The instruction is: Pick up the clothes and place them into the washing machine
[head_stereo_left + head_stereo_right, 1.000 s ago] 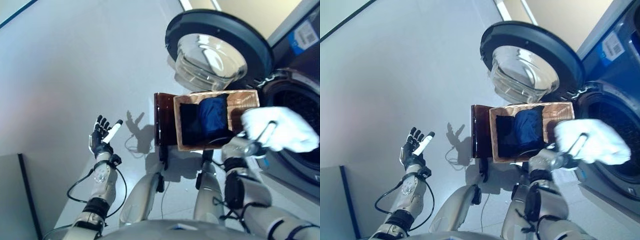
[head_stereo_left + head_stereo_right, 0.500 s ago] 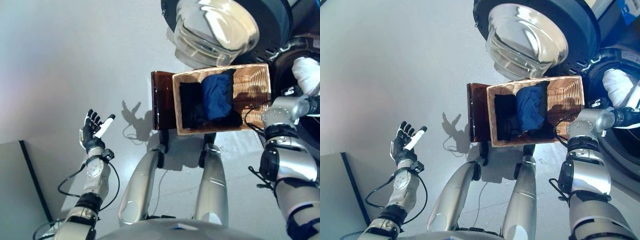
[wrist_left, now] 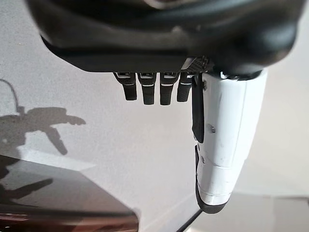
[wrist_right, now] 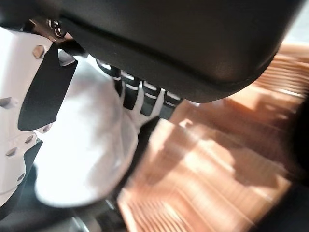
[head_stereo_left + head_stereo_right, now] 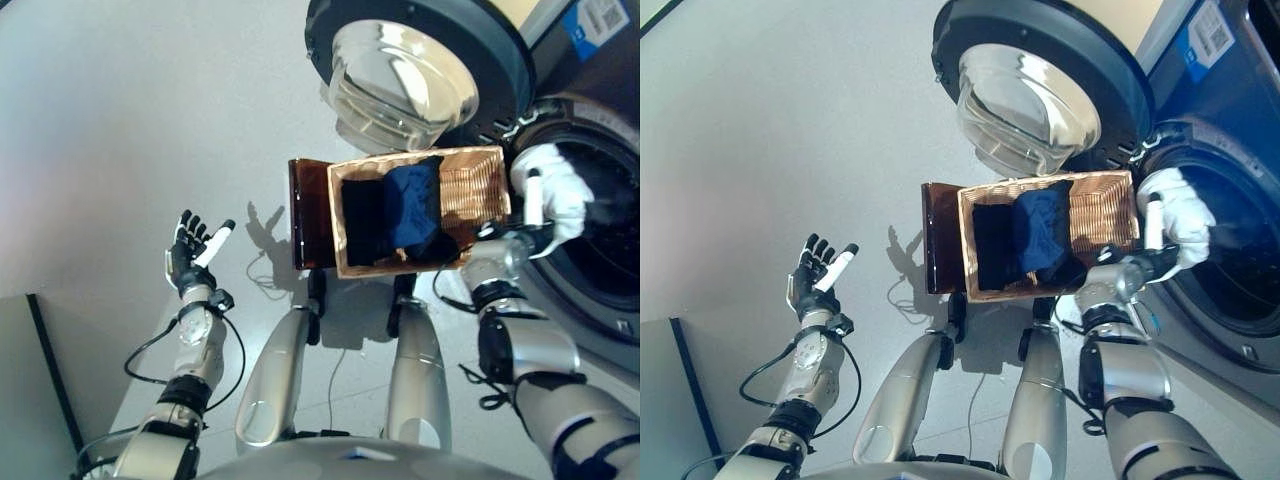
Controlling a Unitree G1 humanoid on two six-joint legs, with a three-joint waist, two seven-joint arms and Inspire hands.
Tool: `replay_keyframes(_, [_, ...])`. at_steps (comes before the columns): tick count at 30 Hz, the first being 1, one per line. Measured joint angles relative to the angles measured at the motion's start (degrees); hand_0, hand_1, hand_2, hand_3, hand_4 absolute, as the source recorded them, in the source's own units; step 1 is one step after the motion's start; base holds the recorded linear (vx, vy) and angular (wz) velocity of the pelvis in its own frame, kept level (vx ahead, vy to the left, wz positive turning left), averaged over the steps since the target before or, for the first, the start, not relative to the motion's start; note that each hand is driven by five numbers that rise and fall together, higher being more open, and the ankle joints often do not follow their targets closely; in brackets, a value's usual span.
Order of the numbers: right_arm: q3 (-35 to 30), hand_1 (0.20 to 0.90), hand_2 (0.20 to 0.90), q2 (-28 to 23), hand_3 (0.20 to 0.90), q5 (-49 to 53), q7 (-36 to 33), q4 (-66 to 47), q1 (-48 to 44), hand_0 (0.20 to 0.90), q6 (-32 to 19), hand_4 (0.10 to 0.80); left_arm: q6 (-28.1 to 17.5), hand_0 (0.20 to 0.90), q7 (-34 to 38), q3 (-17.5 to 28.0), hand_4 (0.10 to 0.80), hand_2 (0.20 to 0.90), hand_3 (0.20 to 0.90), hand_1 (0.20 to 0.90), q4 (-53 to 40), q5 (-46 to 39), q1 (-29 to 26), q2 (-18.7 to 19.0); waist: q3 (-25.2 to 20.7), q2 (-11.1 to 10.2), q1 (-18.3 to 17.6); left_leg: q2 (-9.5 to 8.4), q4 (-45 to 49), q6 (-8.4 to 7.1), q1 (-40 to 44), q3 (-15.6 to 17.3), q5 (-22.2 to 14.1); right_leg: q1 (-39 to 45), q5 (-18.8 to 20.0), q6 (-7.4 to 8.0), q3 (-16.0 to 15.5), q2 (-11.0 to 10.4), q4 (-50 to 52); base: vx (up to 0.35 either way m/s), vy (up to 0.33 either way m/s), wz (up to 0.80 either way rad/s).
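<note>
At three o'clock sits the big washing machine (image 5: 590,190), its round door (image 5: 420,70) swung open toward twelve, and right beside its dark hole is a woven basket (image 5: 478,190) with a blue cloth (image 5: 408,205) and a black cloth (image 5: 362,212) inside. Between the basket and the hole, the right hand (image 5: 1152,258) has its fingers spread open against a white cloth (image 5: 1175,215). Way over at nine o'clock, the left hand (image 5: 192,262) is up in the air with fingers spread and nothing in it
</note>
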Motion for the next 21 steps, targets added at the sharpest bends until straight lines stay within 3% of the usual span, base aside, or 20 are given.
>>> replay_keyframes(5, [-1.5, 0.900, 0.900, 3.7, 0.900, 2.0, 1.7, -0.8, 3.0, 0.900, 0.0, 0.800, -0.1, 0.900, -0.3, -0.1, 0.800, 0.900, 0.900, 0.900, 0.0, -0.1, 2.1, -0.7, -2.2, -0.3, 1.1, -0.05, -5.0, -0.78, 2.9, -2.1, 3.0, 2.6, 0.5, -0.86, -2.7, 0.1, -1.7, -0.006, -0.026, 0.22])
replay_keyframes(15, [-4.9, 0.900, 0.900, 1.9, 0.900, 2.6, 1.9, -1.4, 7.5, 0.900, -0.3, 0.800, 0.0, 0.900, -1.3, 0.0, 0.800, 0.900, 0.900, 0.900, 1.1, -0.7, 5.3, -1.5, -4.7, -0.6, 2.4, -0.18, -9.5, -1.33, 6.7, -6.8, 5.3, 8.5, -1.5, -1.00, -8.9, -1.4, -3.0, 0.070, -0.001, 0.28])
replay_keyframes(21, [-6.0, 0.900, 0.900, 2.0, 0.900, 3.8, 2.0, -2.0, 7.5, 0.900, -1.6, 0.800, 0.0, 0.900, -1.2, -0.2, 0.800, 0.900, 0.900, 0.900, 1.1, -0.7, 5.9, -1.3, -5.0, -1.0, 2.3, -0.18, -11.2, -0.85, 6.9, -6.2, 5.9, 7.9, -1.0, -0.50, -8.3, -1.5, -4.4, -0.002, 0.068, -0.03])
